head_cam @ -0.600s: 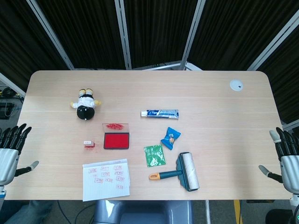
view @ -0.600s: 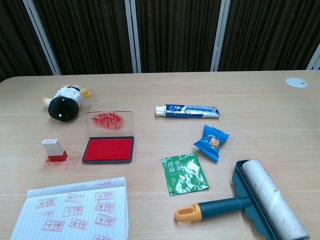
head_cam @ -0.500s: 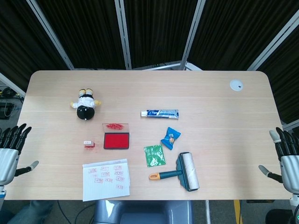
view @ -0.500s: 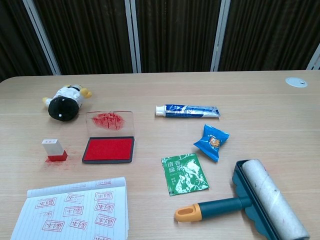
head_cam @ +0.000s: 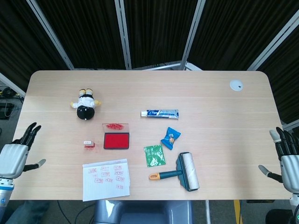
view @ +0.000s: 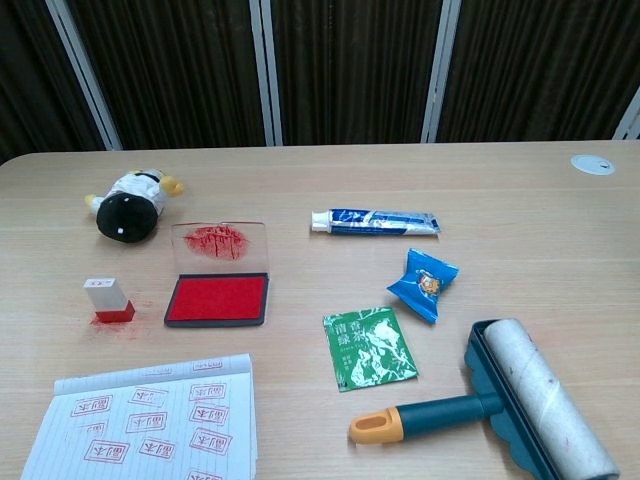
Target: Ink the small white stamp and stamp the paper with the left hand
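Reaching for the stamp (head_cam: pixel 88 144) is the step in hand, as I judge it; nothing is gripped yet. Left hand (head_cam: pixel 14 154) is over the left table edge, fingers spread, holding nothing; right hand (head_cam: pixel 286 160) off the right edge, likewise spread and empty. Neither shows in the chest view. Stamp stands upright on its red base, just left of the ink pad (view: pixel 218 298), well apart from the left hand, with paper (view: pixel 150 417) nearer than both at the near edge. Advice: bring the hand in from the left, low over the table (head_cam: pixel 210 93), and pinch the white block on its side faces above the red base; the piece is small and blocky, so a sloppy close would likely tip it. Then lift clear, shift right onto the pad, press flat, carry to a bare patch of paper. Pad: flat red bed in a dark tray, clear lid hinged up at the far side and smeared red. Paper: lined, thin, many red prints already, mostly toward its right side. Wood-grain top, smooth, with red smudges round the stamp. The toy (view: pixel 129 204) lies far of the stamp, out of the path.
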